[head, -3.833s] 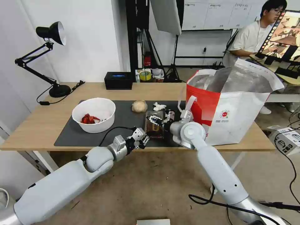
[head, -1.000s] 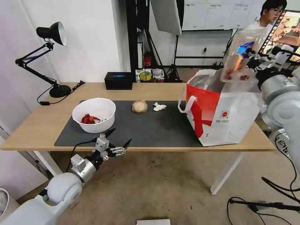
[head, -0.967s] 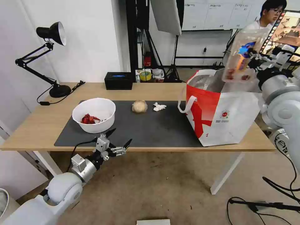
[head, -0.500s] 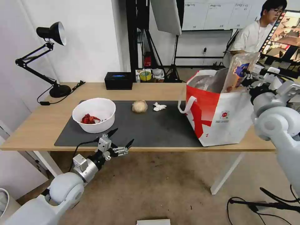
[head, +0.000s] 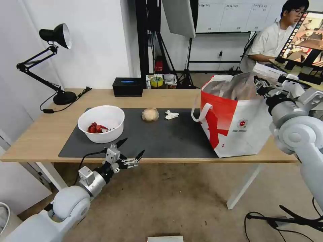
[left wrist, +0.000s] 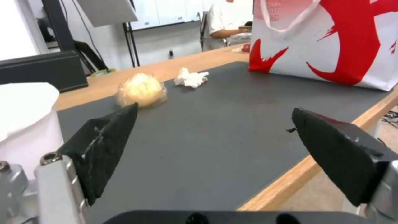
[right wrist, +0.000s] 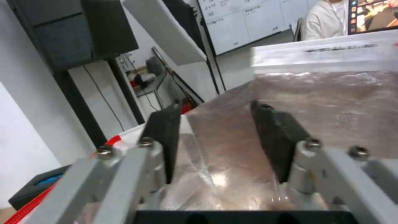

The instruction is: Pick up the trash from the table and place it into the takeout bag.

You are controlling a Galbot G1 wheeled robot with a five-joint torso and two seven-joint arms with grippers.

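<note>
On the table point(head: 43, 134), the white bowl point(head: 101, 122) with red scraps sits at the left of the dark mat point(head: 161, 137). The beige ball point(head: 150, 114) and the tissue wad point(head: 171, 115) lie mid-mat. The takeout bag point(head: 242, 124) stands at the right. My right gripper point(head: 261, 84) hangs at the bag's mouth. In the right wrist view the right gripper point(right wrist: 215, 105) is open over the foil lining point(right wrist: 331, 102). The clamshell tray is hidden. My left gripper point(head: 132, 147) is open at the table's front edge, right of the bowl; the left wrist view faces the ball point(left wrist: 141, 90) and the tissue wad point(left wrist: 191, 78).
A black box point(head: 128, 86) sits at the table's back edge. A desk lamp point(head: 55, 67) stands at the back left with its cable on the wood. Light stands rise behind the table. A person sits at a desk behind the bag.
My right gripper came down from above the bag to its mouth with the clamshell tray. The tray has dropped out of sight, and the fingers now stand apart. The left arm moved to the left and its gripper opened.
</note>
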